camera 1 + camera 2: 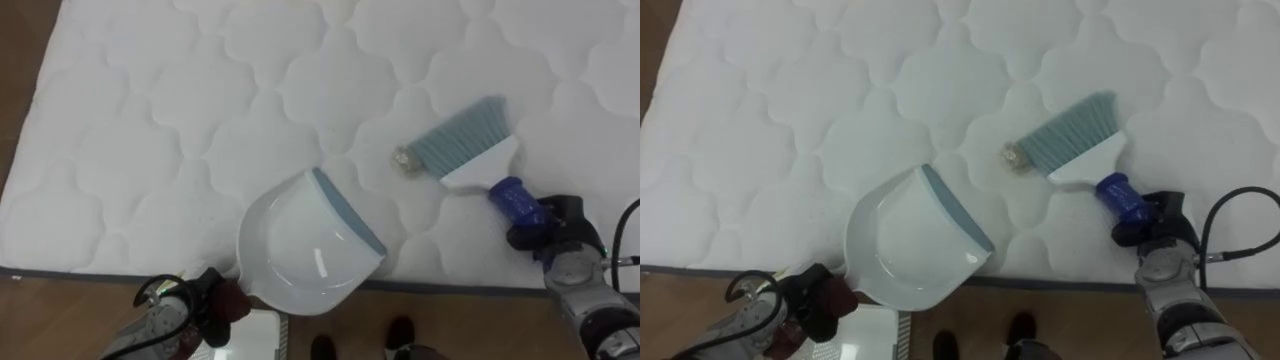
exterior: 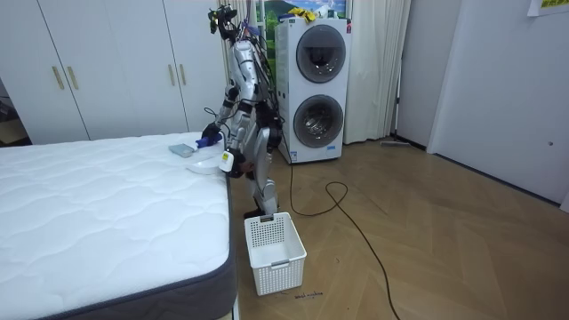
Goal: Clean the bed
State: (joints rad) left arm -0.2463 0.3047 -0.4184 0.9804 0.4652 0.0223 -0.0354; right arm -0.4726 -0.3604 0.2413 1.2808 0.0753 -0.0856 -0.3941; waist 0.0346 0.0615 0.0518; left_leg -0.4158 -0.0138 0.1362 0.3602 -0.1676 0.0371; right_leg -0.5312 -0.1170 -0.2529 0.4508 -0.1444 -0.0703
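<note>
While my right hand [image 1: 545,228] is curled round the blue handle of the brush [image 1: 470,150] and my left hand [image 1: 222,300] is closed on the rear of the dustpan [image 1: 300,245], the left eye view shows the small lump of debris [image 1: 405,160] touching the bristles' corner, with the pan's lip just apart at its 7 o'clock. In the room view I stand at the bed [image 2: 107,204] edge, a basket [image 2: 274,252] beside me. The right eye view agrees: the brush's axis runs 4 to 10 o'clock, so I judge a sweep toward 7.
</note>
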